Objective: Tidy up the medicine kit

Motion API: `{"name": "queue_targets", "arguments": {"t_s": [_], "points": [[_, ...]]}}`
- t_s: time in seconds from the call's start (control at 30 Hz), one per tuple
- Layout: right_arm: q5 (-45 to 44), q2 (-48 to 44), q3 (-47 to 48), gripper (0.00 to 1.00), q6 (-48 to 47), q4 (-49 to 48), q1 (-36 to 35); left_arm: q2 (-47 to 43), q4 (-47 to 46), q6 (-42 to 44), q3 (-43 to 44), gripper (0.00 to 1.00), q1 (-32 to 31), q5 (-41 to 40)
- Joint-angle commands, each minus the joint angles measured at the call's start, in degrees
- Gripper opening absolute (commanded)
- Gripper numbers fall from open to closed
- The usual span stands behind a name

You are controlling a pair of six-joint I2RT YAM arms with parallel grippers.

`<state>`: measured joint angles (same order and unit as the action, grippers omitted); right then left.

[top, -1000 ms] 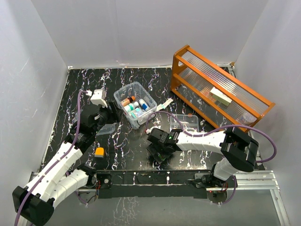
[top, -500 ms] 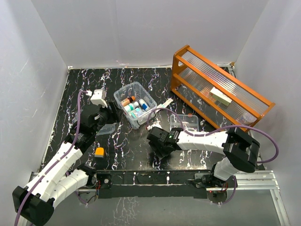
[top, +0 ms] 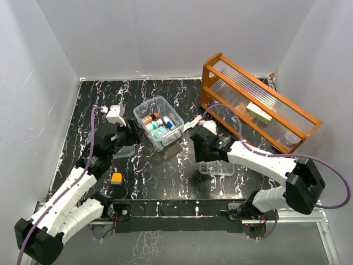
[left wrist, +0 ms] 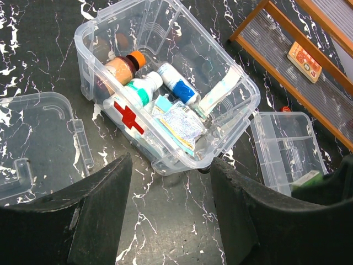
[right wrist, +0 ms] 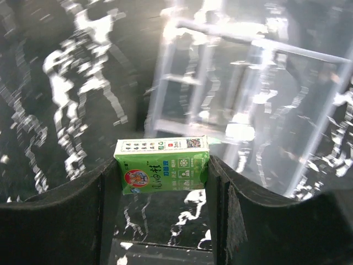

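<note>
While the R gripper (right wrist: 163, 175) is clamped on a small green carton (right wrist: 161, 164) by the clear tray (left wrist: 287, 149), the L gripper (left wrist: 171, 176) hangs w/ fingers apart, nothing btwn them, just left of the open kit box (left wrist: 81, 44). Box sits mid-table (top: 165, 176), bottles (left wrist: 124, 69) & tube (left wrist: 220, 94) inside; lid (left wrist: 38, 143) lies beside it.

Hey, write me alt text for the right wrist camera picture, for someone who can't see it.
The right gripper holds a small green box, its printed face toward the camera. Beyond it, blurred, a clear compartment tray lies on the black marbled table.
</note>
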<state>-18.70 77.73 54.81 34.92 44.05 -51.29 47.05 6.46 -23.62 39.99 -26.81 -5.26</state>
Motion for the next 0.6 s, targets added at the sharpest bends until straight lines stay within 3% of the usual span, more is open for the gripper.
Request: {"name": "queue_targets", "arguments": {"t_s": [0.0, 0.23, 0.57], "points": [[-5.2, -3.9, -2.4, 0.53, 8.8, 4.4, 8.3, -1.8, -0.4, -0.2, -0.6, 0.58, 0.1, -0.1], [-10.0, -9.4, -7.1, 0.55, 15.4, 5.1, 14.2, -2.6, -0.3, -0.4, -0.7, 0.58, 0.1, 0.0], [-6.5, -7.9, -11.3, 0.57, 15.0, 2.0, 19.6, -3.0, -0.2, -0.6, -0.9, 0.58, 0.1, 0.3]]}}
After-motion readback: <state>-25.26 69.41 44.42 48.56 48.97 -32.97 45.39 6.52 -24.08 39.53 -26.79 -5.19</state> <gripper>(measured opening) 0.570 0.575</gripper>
